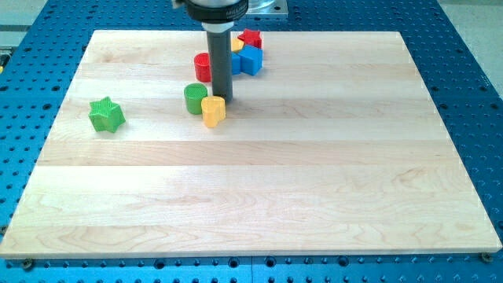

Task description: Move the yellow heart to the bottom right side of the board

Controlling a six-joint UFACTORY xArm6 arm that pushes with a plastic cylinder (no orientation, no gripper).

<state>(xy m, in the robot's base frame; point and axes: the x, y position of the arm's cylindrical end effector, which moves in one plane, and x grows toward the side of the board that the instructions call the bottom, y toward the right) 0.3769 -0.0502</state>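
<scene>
The yellow heart (213,111) lies on the wooden board (259,196), left of centre in the upper half. My tip (219,97) stands just above the heart, touching or nearly touching its upper edge. A green round block (195,98) sits right next to the heart on its left.
A red round block (203,67) stands behind the rod. A cluster at the view's top holds a blue block (249,60), a red star (251,37) and a small yellow block (237,45). A green star (106,115) lies at the left. Blue perforated table surrounds the board.
</scene>
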